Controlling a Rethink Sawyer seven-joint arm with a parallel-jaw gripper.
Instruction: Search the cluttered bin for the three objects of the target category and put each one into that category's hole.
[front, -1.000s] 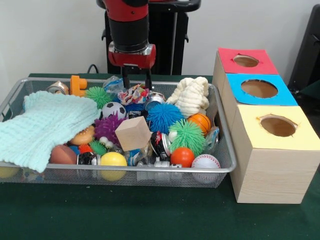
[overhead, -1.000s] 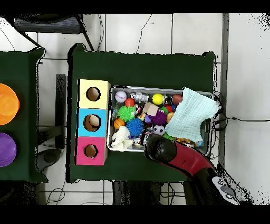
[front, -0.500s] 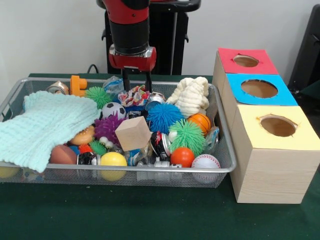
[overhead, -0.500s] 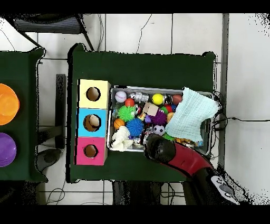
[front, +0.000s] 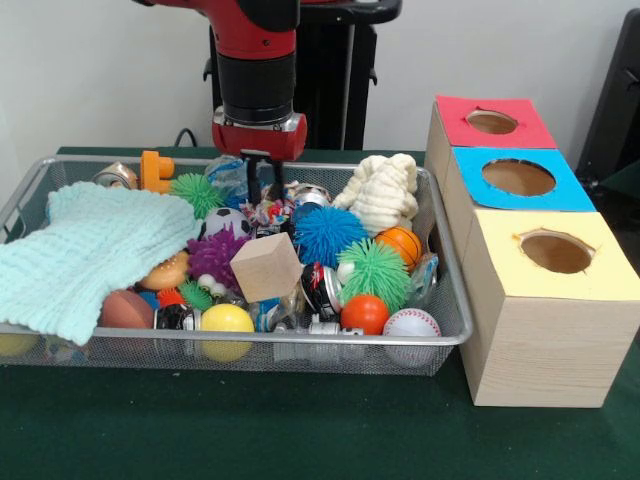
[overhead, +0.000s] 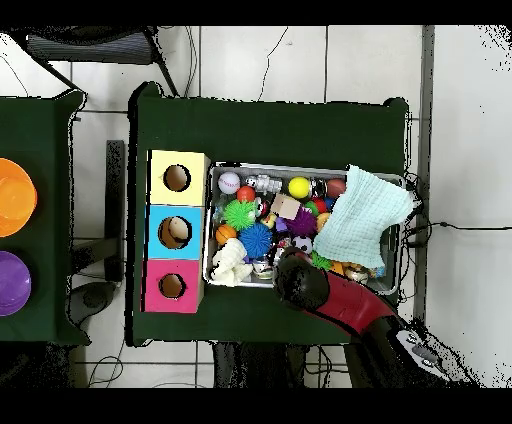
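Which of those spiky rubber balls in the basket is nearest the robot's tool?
The blue spiky rubber ball, just beside the tool; the green ones and the purple one lie farther off.

Red arm (front: 258, 40) with black band, red wrist collar, dark fingers (front: 262, 175).

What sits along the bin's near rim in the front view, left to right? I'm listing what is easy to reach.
Mint cloth → brown football → yellow ball → orange ball → baseball.
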